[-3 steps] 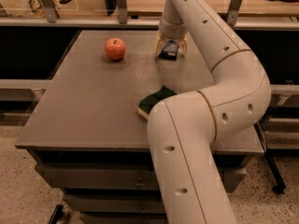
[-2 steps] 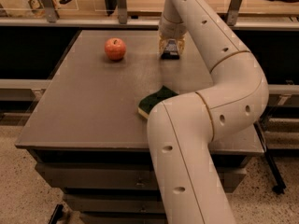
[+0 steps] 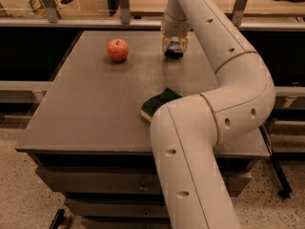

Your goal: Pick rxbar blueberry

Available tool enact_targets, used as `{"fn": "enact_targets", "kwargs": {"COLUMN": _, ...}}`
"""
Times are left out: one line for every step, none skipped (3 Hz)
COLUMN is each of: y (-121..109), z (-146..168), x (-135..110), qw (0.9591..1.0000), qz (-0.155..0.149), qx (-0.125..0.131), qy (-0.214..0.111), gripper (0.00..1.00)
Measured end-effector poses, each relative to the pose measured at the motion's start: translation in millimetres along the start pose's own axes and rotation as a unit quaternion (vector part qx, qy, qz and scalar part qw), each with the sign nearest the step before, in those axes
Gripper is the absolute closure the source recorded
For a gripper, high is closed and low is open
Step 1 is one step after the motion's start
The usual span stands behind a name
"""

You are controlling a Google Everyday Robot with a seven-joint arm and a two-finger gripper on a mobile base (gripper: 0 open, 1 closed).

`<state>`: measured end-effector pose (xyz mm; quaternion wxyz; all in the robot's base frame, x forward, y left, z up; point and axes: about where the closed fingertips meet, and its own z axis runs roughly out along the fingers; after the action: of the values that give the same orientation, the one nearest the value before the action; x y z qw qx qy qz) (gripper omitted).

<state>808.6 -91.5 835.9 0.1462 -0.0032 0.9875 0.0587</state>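
Note:
The rxbar blueberry (image 3: 174, 49), a small dark bar, sits between the two fingers of my gripper (image 3: 174, 47) at the far middle of the grey table (image 3: 95, 104). The gripper points down and is shut on the bar, which is at or just above the table top with a dark shadow under it. My white arm rises from the front right and bends back over the table to reach it.
A red apple (image 3: 117, 49) stands to the left of the gripper at the far side of the table. A green-and-yellow sponge (image 3: 157, 104) lies near the middle, partly hidden by my arm. A rail with posts (image 3: 125, 6) runs behind the table.
The gripper has closed in on the bar and moved slightly upward with it. The apple and the sponge have not moved.

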Motion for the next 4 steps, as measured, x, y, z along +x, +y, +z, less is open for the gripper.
{"fn": "enact_targets", "kwargs": {"y": -2, "z": -17, "x": -6, "qw": 0.9997, "qz": 0.007, "qx": -0.014, "qy": -0.021, "gripper": 1.00}}
{"fn": "enact_targets", "kwargs": {"y": -6, "z": -42, "x": -11, "qw": 0.9986, "qz": 0.002, "qx": -0.031, "qy": -0.043, "gripper": 1.00}}
{"fn": "enact_targets", "kwargs": {"y": -10, "z": -60, "x": -11, "qw": 0.9975, "qz": -0.003, "qx": -0.042, "qy": -0.057, "gripper": 1.00}}
{"fn": "enact_targets", "kwargs": {"y": -12, "z": -74, "x": -11, "qw": 0.9964, "qz": -0.011, "qx": -0.053, "qy": -0.065, "gripper": 1.00}}
